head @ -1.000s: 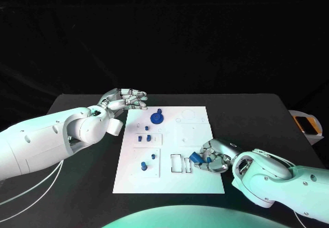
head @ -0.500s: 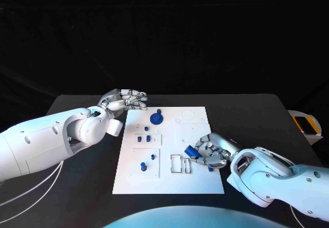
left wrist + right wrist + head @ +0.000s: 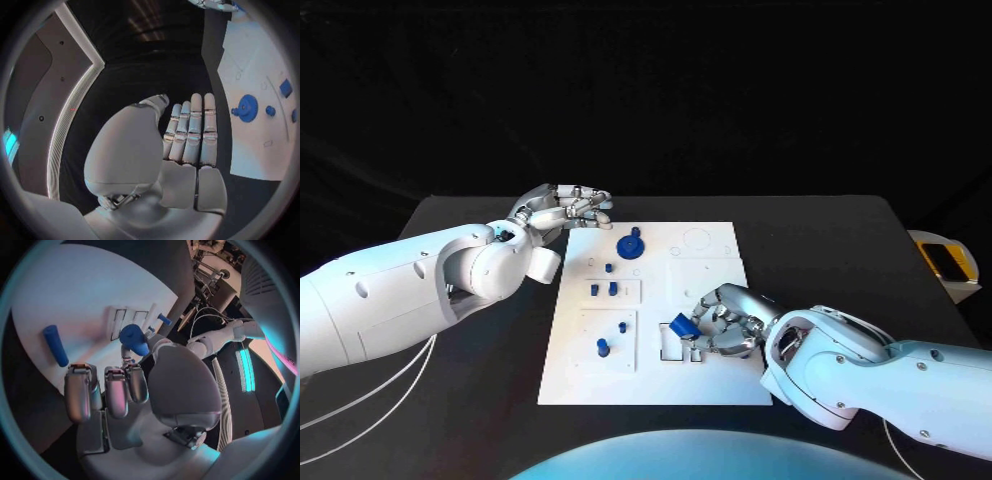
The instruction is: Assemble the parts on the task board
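Right robot hand point(image 3: 721, 330) pinches blue part point(image 3: 684, 326) over slot frame point(image 3: 678, 346), lower centre of task board point(image 3: 718, 390) | risk: tilted entry jams | left robot hand point(image 3: 568, 212) curled, empty

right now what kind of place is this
Likely a robotics lab or test cell: a black table against a dark backdrop, a white task board with blue parts, and equipment with cables in the right wrist view.

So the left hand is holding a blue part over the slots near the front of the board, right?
Not quite: the right hand holds the blue part over the slots near the front of the board, as the head view shows. The left hand holds nothing, at the board's far left corner.
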Action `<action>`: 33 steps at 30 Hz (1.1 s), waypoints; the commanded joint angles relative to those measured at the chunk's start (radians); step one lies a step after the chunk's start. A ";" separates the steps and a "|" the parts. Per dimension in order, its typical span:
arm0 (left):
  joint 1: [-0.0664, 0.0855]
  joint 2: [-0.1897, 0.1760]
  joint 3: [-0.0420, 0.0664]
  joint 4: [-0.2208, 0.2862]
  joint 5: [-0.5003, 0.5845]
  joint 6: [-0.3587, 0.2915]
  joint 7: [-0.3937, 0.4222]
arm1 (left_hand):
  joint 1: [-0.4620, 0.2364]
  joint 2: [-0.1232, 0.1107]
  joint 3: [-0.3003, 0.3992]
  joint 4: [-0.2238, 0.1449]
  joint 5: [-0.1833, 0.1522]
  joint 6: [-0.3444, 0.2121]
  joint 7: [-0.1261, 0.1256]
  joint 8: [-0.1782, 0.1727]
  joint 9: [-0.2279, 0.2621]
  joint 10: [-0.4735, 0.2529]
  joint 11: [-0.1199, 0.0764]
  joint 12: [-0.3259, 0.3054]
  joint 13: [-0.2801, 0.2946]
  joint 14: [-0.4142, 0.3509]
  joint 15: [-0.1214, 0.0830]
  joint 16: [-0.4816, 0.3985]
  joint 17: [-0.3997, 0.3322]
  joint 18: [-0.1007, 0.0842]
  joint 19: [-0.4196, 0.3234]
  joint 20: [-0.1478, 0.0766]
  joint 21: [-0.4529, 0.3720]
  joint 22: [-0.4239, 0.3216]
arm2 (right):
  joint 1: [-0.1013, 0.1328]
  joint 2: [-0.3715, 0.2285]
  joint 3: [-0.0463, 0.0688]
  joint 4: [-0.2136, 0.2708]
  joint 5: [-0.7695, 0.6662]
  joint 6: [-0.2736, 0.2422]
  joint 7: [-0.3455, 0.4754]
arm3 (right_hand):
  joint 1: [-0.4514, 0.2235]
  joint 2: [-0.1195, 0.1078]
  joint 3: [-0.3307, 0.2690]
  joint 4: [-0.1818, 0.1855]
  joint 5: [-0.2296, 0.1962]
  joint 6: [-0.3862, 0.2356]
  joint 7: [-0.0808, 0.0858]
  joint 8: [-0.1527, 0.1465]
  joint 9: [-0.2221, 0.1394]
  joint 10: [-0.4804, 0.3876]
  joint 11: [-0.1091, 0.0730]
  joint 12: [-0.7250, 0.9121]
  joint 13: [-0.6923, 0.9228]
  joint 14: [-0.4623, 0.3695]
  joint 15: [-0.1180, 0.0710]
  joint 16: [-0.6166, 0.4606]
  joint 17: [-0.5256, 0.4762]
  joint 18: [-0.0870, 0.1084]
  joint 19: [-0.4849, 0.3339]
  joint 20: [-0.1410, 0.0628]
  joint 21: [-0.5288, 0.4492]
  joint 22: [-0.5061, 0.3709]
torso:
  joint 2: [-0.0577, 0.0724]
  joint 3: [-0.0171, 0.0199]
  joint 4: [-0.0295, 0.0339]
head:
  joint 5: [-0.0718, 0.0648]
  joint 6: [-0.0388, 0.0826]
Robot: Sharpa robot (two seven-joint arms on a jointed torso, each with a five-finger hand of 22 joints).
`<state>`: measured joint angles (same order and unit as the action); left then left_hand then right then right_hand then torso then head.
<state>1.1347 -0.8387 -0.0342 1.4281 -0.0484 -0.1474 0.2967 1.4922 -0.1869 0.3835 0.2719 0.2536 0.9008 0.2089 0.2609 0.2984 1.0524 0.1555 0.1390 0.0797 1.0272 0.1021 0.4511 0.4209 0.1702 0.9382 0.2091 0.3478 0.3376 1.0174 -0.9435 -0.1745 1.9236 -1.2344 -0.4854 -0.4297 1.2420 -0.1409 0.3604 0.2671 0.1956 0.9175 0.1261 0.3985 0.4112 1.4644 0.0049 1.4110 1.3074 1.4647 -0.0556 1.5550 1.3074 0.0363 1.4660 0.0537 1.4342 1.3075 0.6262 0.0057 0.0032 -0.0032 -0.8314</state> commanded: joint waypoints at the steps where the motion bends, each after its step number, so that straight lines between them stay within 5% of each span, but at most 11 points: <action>1: 0.000 0.002 0.001 0.003 0.005 0.012 0.014 | -0.004 0.004 -0.001 0.002 0.003 -0.005 0.002 -0.007 -0.001 -0.009 0.001 0.006 0.001 -0.006 -0.001 0.004 0.002 0.008 -0.007 0.002 -0.006 -0.001 | 0.000 0.011 0.000 -0.009 0.037 0.086 -0.013 | -0.063 -0.015 0.002 0.019 0.045 0.058 -0.049 0.016 0.236 0.010 -0.003 -0.007 0.121 0.097 -0.006 0.001 0.215 -0.007 0.057 -0.007 -0.005 0.225 | 0.000 -0.0008 -0.0004 | 0.003 -0.001; 23: 0.000 0.000 0.001 0.005 0.005 0.015 0.009 | -0.004 0.004 -0.001 0.003 0.003 -0.007 0.002 -0.007 -0.001 -0.010 0.002 0.006 0.001 -0.007 -0.001 0.004 0.002 0.008 -0.007 0.002 -0.007 -0.001 | -0.003 0.059 0.000 -0.050 0.022 0.118 -0.064 | -0.163 -0.015 -0.070 0.024 0.061 0.067 -0.056 0.027 0.256 0.002 -0.009 -0.032 0.105 0.096 -0.011 0.001 0.214 -0.007 0.057 -0.011 -0.006 0.225 | 0.000 0.0004 -0.0009 | 0.010 -0.007; 33: 0.000 -0.002 0.001 0.006 0.005 0.014 0.008 | -0.004 0.004 -0.002 0.003 0.003 -0.007 0.002 -0.008 -0.002 -0.012 0.002 0.006 0.001 -0.008 0.000 0.004 0.003 0.008 -0.007 0.002 -0.007 -0.002 | -0.003 0.070 0.000 -0.055 -0.011 0.105 -0.065 | -0.295 -0.017 -0.204 0.027 -0.016 0.064 -0.060 0.035 0.277 -0.002 -0.012 -0.049 0.096 0.095 -0.014 -0.002 0.209 -0.006 0.054 -0.014 -0.016 0.222 | 0.001 0.0008 0.0005 | 0.010 -0.006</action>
<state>1.1346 -0.8411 -0.0342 1.4306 -0.0483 -0.1468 0.2964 1.4922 -0.1869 0.3836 0.2718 0.2536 0.9009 0.2089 0.2570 0.2979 1.0490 0.1590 0.1390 0.0796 1.0272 0.1021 0.4511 0.4223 0.1702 0.9382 0.2091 0.3446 0.3376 1.0149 -0.8753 -0.1743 1.8674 -1.2140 -0.3948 -0.4858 0.9633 -0.1564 0.1715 0.2931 0.1910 0.9891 0.0681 0.4386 0.6887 1.4642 -0.0025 1.3667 1.3073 1.4648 -0.0629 1.5549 1.3074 0.0369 1.4661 0.0463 1.4221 1.3081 0.6267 0.0064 0.0028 0.0065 -0.8373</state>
